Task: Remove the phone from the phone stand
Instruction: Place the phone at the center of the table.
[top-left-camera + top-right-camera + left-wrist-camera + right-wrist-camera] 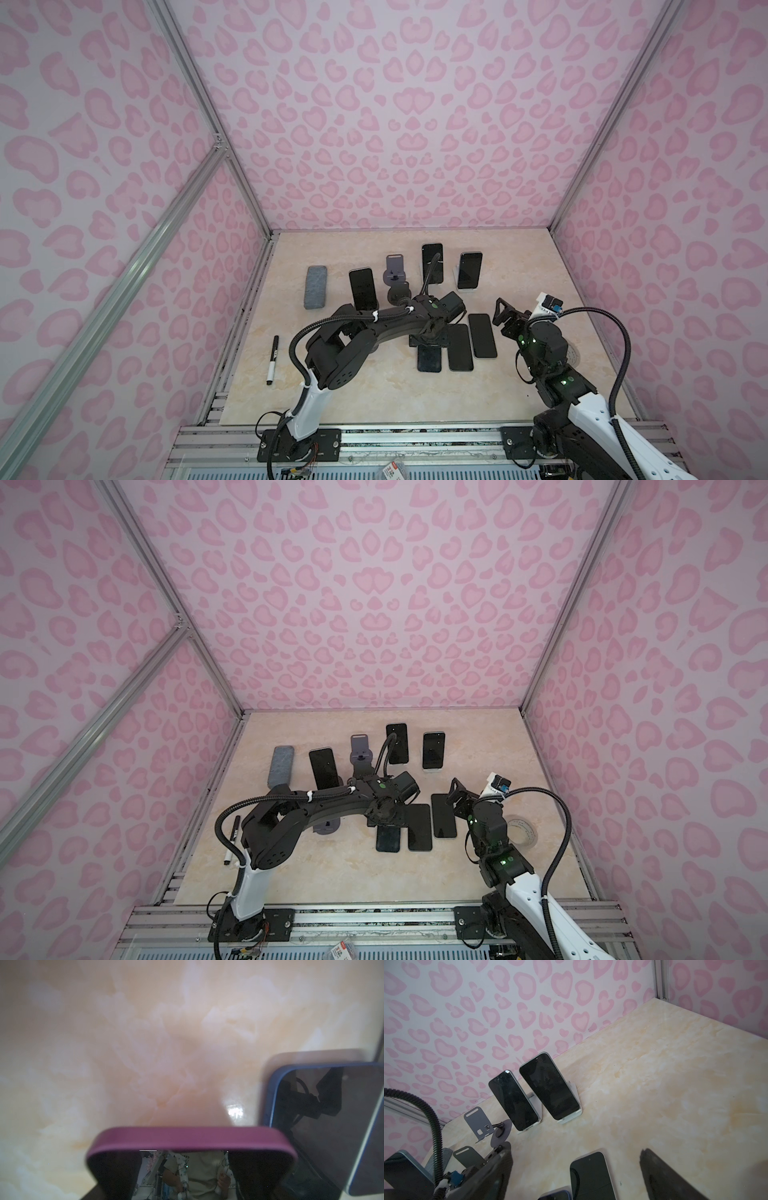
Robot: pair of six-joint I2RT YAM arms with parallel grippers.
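Your left gripper (430,334) points down at the table (374,395) with the magenta-cased phone (187,1138) in its jaws. The jaws stand partway in, at about the phone's width. In the left wrist view the phone's far end shows large and close, screen up. The body narrows away from the camera, so that end appears raised. In both top views the near end reaches out from under the gripper toward the arm's base. The phone is clear of every stand. The finger pads are hard to make out against the dark screen.

Immediately right of that gripper a blue-cased phone (324,1126) lies flat, screen up, just beside the held phone. I cannot tell whether the two touch. One place further right lies a white-edged phone (588,1176), also flat.

Your right gripper (575,1148) hangs off the table near the far end of the white-edged phone. Its jaws are spread wide with nothing between them.

Beyond the left gripper you have two bare stands:
- a lilac-grey stand (395,266);
- a black stand (400,293), closer to the gripper.

Three phones stand propped on stands, screens dark:
- the left propped phone (362,289), beyond and left of the left gripper;
- the middle propped phone (432,268), straight beyond it;
- the right propped phone (469,270), beyond and to its right.

A marker pen (272,359) lies well to the left of the left arm.
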